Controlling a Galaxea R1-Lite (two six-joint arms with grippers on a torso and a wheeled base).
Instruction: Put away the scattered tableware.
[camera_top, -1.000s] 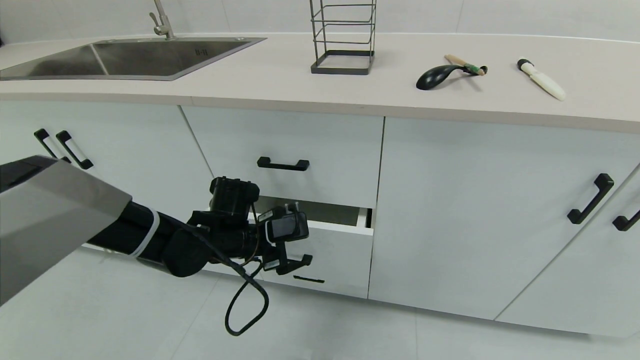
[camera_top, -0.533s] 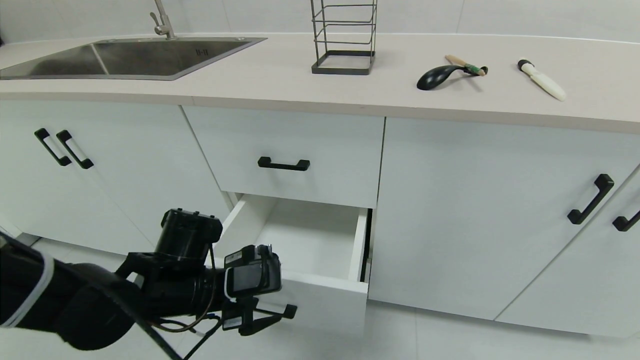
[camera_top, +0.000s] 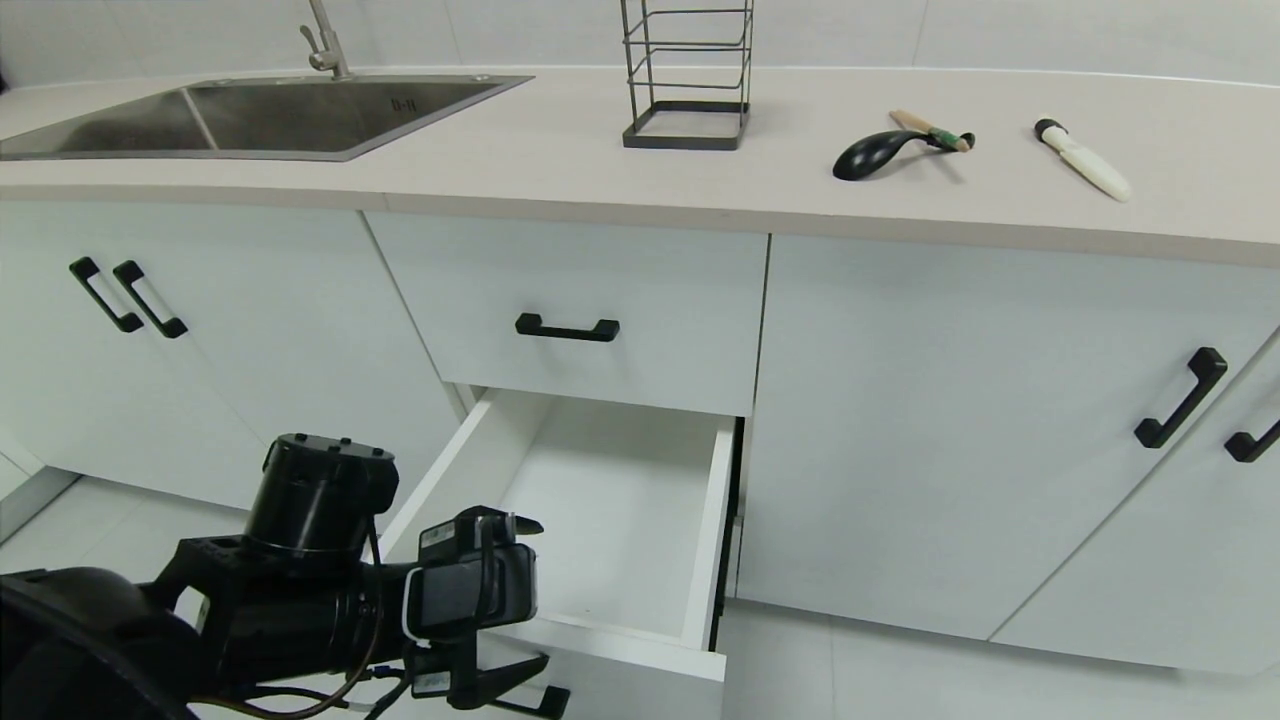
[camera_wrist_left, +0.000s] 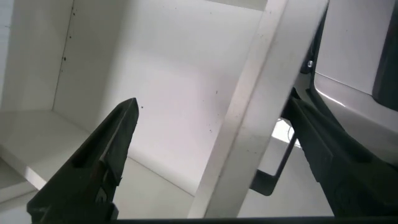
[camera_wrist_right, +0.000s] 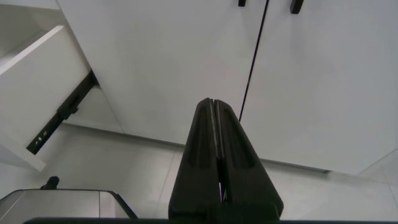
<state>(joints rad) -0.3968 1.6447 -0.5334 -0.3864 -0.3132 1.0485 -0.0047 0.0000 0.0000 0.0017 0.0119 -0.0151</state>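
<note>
On the countertop (camera_top: 560, 170) lie a black spoon (camera_top: 866, 153), a wooden-handled utensil with a green band (camera_top: 930, 128) and a white knife with a black end (camera_top: 1085, 160). Below, the lower drawer (camera_top: 712, 520) stands pulled out and shows a bare white inside. My left gripper (camera_top: 533, 597) is open and straddles the drawer's front panel (camera_wrist_left: 249, 124), one finger (camera_wrist_left: 106, 162) inside and the other beside the black handle (camera_wrist_left: 273, 171). Held low in front of the white cabinet doors, my right gripper (camera_wrist_right: 213, 112) is shut with nothing in it.
A black wire rack (camera_top: 686, 75) stands at the back of the countertop, with a steel sink (camera_top: 250, 110) and tap to its left. The upper drawer (camera_top: 567, 328) is closed. Cabinet doors with black handles (camera_top: 1180, 398) flank the drawers.
The left arm has drawn back, and the lower drawer has come from slightly ajar to far out.
</note>
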